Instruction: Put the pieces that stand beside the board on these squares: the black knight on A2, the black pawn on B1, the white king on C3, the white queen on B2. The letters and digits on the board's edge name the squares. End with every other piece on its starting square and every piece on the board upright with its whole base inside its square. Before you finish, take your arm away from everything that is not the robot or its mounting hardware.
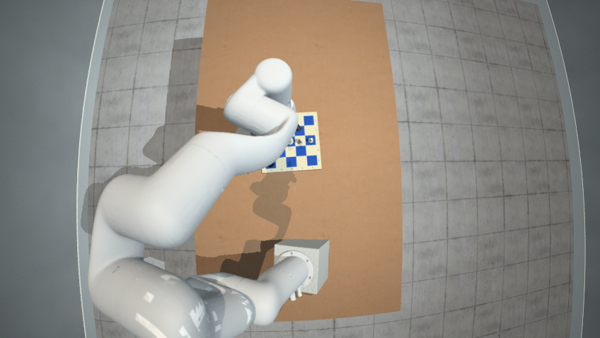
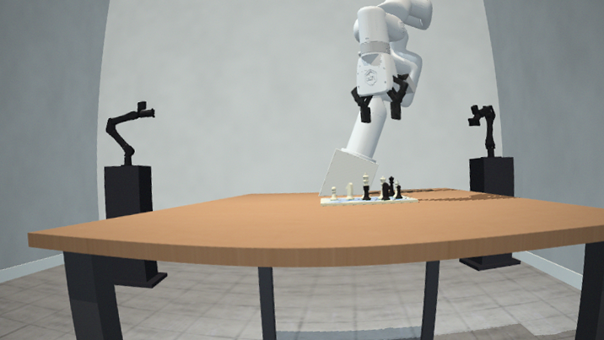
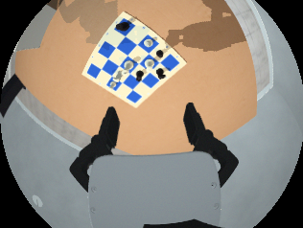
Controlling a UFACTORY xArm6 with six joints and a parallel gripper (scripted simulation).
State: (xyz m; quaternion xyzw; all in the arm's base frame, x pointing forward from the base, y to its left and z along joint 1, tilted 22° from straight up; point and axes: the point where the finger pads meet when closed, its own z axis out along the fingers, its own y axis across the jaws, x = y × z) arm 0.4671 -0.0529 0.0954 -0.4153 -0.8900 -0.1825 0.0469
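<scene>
Brown tabletop [image 1: 352,209] [image 2: 251,234] [image 3: 230,96] carried the board [image 1: 310,150] [image 2: 344,205] [image 3: 135,103]. We noted the claw [image 2: 380,116] [image 3: 151,112] wide and empty, well above it, likely needing only retreat.

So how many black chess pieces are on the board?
4. In the wrist view: the black king, on the top corner square; the black knight, lower right; the black pawn, above it; another black piece, left of the knight.
</scene>
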